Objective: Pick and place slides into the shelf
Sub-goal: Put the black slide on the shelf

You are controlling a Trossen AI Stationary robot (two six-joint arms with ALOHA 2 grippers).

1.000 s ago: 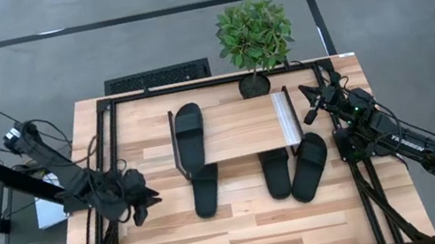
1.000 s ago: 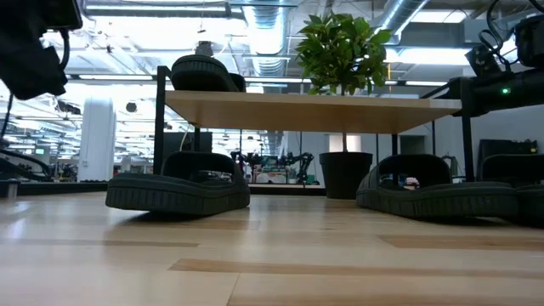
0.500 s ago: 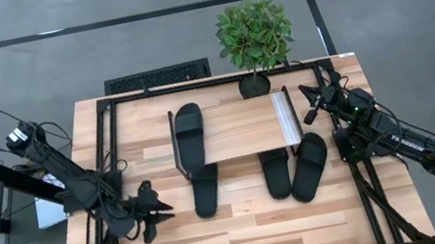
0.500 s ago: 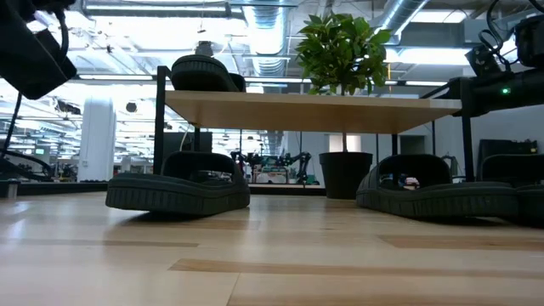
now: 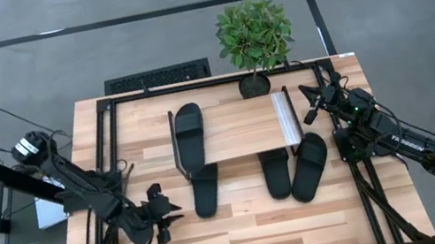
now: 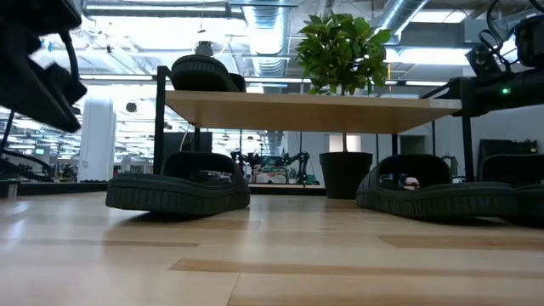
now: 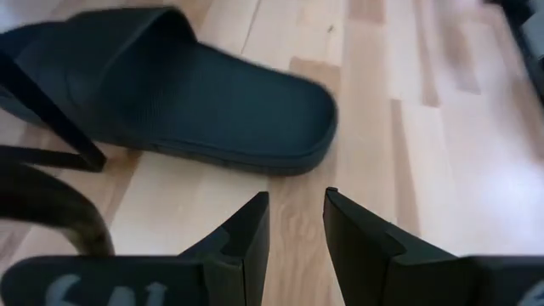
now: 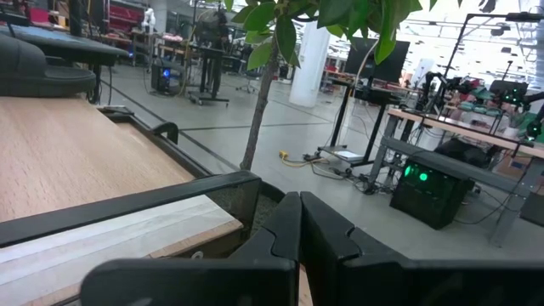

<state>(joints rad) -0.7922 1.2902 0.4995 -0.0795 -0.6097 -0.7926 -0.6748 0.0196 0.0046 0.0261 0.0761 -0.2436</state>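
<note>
on shelf (image 5: 241, 127), one slide (image 5: 189, 127)

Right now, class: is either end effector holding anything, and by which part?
Nothing is held. The left end effector hovers open and empty near a slide; the right end effector is shut on nothing beside the shelf.

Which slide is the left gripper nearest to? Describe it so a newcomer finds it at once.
Start at the shelf, the light-wood board raised on black legs. One slide lies on its top at the left end; directly below, another slide sticks out from under the shelf toward the left gripper. It lies alone, while two others sit side by side further right.
</note>
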